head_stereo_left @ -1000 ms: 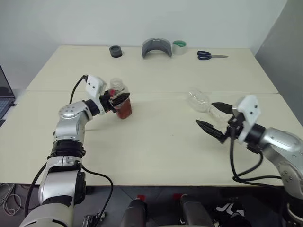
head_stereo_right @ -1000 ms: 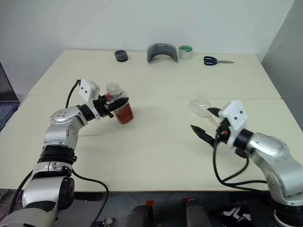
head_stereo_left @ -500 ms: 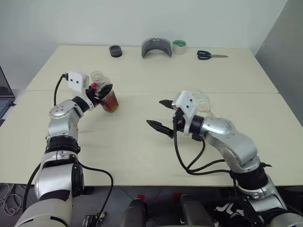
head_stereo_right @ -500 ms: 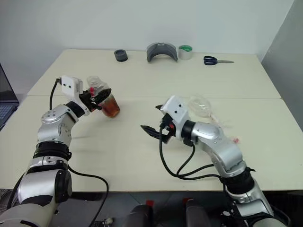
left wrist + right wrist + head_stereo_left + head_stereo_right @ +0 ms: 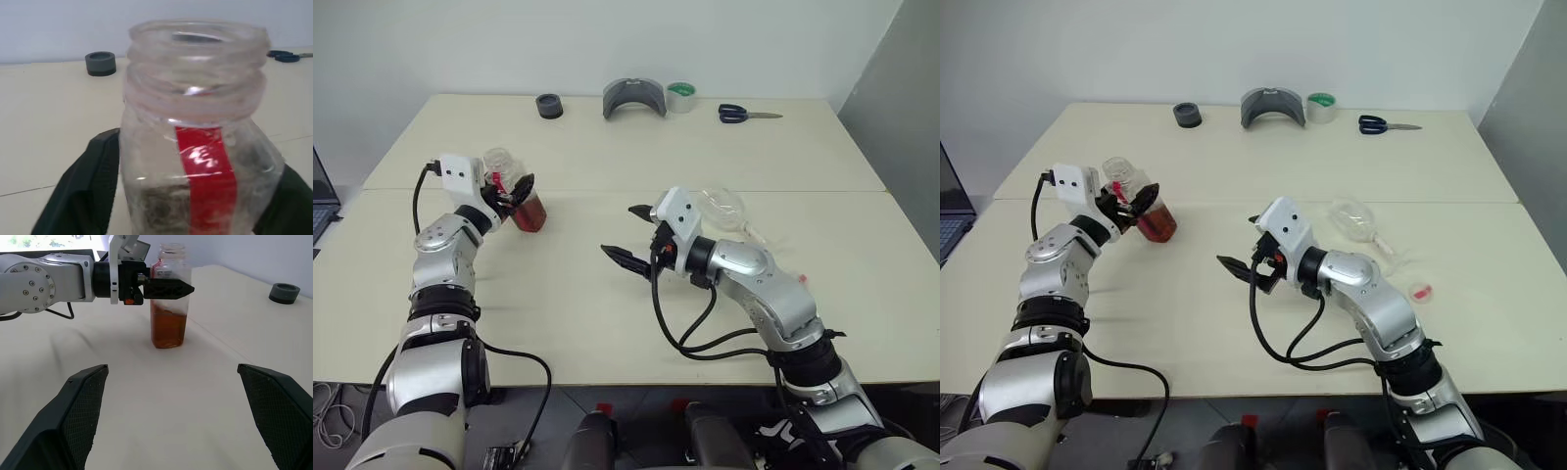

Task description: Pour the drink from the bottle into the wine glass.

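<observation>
The bottle (image 5: pixel 168 298), clear plastic with a red label strip (image 5: pixel 203 181) and an uncapped mouth, stands upright at the table's left. The reddish-brown drink (image 5: pixel 529 209) fills its lower part. My left gripper (image 5: pixel 509 186) is open, one black finger (image 5: pixel 93 186) on each side of the bottle at shoulder height. My right gripper (image 5: pixel 619 230) hangs open and empty over the middle of the table, pointing toward the bottle. The wine glass (image 5: pixel 724 208) lies on its side just right of that arm.
A small red-and-white cap (image 5: pixel 1419 291) lies on the table at the right. Along the far edge sit a black ring (image 5: pixel 547 105), a grey curved piece (image 5: pixel 633 98), a tape roll (image 5: pixel 681 95) and scissors (image 5: pixel 744 114). A laptop (image 5: pixel 950 196) shows at the left.
My left arm carried the bottle leftward, brought it upright onto the table and spread its jaws. My right gripper swung left from beside the wine glass to the table's middle, staying open.
</observation>
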`<state>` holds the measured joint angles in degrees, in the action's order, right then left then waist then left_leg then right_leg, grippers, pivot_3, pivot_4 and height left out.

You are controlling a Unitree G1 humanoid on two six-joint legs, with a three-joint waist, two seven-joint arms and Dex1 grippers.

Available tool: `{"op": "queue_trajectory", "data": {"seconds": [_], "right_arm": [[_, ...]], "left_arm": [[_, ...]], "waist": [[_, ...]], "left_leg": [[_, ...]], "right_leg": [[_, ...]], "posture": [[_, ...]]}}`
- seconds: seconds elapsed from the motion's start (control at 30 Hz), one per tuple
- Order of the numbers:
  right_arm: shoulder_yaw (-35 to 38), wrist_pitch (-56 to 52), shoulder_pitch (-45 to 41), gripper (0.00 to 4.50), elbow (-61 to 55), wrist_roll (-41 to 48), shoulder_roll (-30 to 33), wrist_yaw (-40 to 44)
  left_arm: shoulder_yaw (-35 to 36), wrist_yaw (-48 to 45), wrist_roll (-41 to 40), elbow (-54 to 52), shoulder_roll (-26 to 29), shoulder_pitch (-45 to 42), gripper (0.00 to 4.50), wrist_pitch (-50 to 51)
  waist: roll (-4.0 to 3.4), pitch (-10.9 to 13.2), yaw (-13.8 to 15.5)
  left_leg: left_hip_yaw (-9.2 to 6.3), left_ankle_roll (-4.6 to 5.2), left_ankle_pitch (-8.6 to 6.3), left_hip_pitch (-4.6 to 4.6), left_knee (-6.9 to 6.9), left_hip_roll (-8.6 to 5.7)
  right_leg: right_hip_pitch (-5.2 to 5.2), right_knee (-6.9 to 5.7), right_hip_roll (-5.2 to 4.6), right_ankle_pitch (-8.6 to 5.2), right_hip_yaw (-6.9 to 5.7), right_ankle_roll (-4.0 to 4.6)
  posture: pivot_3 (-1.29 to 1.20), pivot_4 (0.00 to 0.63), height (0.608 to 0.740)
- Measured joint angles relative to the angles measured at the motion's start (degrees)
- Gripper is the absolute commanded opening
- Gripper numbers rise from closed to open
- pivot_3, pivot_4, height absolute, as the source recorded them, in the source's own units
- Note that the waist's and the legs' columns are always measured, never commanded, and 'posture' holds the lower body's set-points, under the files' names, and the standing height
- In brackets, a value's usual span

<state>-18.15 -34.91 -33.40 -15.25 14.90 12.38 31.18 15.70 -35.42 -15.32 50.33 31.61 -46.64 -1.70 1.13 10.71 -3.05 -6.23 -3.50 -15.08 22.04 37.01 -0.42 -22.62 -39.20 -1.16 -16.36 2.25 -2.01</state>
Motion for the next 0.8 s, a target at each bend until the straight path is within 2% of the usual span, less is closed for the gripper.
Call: {"op": "queue_trajectory", "data": {"seconds": [0.03, 0.47, 0.7, 0.8], "right_arm": [[0.0, 0.0, 0.0, 4.5, 0.0, -0.2, -0.1, 0.0], [0.0, 0.2, 0.0, 4.5, 0.0, -1.4, -0.3, 0.0], [-0.1, 0.7, 1.3, 4.5, -0.4, -3.1, -0.2, -1.2], [1.2, 0.3, 2.5, 4.5, -2.9, -3.0, 0.2, -2.2]], "left_arm": [[0.0, 0.0, 0.0, 0.1, 0.0, 0.0, 4.45, 0.0], [-0.2, 1.2, 0.8, -0.4, -1.3, 5.8, 4.45, -2.0], [-0.6, 4.3, 2.0, -9.2, -2.9, 13.4, 4.45, -3.4], [-0.7, 5.6, 2.2, -16.3, -3.3, 18.5, 4.45, -2.6]], "waist": [[0.0, 0.0, 0.0], [0.0, 0.0, -0.1], [0.01, 0.0, 0.0], [0.01, 0.0, -0.1]], "left_leg": [[0.0, 0.0, 0.0, 0.0, 0.0, 0.0], [-0.01, 0.0, 0.0, 0.0, 0.0, 0.0], [-0.03, 0.0, 0.0, 0.0, -0.01, 0.04], [-0.1, 0.0, 0.0, 0.0, -0.02, 0.07]], "right_leg": [[0.0, 0.0, 0.0, 0.0, 0.0, 0.0], [-0.02, -0.02, -0.01, 0.0, 0.01, 0.01], [-0.04, -0.05, -0.03, 0.01, 0.07, 0.02], [-0.06, -0.05, -0.05, 0.01, 0.09, 0.02]], "posture": [[0.0, 0.15, 0.74], [0.0, 0.15, 0.74], [0.0, 0.15, 0.74], [0.0, 0.15, 0.74]]}}
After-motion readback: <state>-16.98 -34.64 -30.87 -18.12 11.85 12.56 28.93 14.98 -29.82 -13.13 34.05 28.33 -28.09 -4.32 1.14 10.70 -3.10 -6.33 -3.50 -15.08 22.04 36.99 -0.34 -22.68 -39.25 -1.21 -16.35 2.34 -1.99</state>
